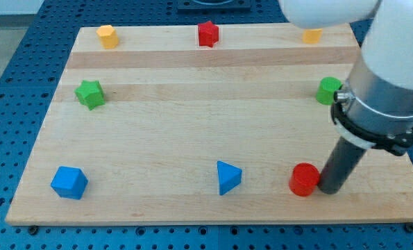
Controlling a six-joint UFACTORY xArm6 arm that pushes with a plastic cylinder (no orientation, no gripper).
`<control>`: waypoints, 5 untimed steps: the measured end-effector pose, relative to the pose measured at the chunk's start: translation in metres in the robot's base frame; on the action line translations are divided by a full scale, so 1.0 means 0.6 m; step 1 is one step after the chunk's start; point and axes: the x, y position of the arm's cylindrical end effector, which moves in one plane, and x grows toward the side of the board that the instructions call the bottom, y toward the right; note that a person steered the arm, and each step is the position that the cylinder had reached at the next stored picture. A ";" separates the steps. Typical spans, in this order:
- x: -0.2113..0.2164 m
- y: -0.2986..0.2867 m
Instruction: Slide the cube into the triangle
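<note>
Smooth blue plastic cube (69, 182) near left on pale wood board (157, 125), blue triangle block (228, 176) near centre, well apart, my tip (329, 189) touching red cylinder (304, 180) at right, no pincer, holds nothing.

Between the blue cube (69, 182) and the blue triangle (228, 177) your path lies open; the red cylinder (304, 180) stands beyond the triangle.

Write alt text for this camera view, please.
My tip sits just right of a red cylinder near the wooden board's bottom edge. A blue triangle lies left of it; the blue cube sits bottom left.
</note>
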 end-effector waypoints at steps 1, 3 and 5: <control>0.000 -0.047; 0.000 -0.140; 0.039 -0.146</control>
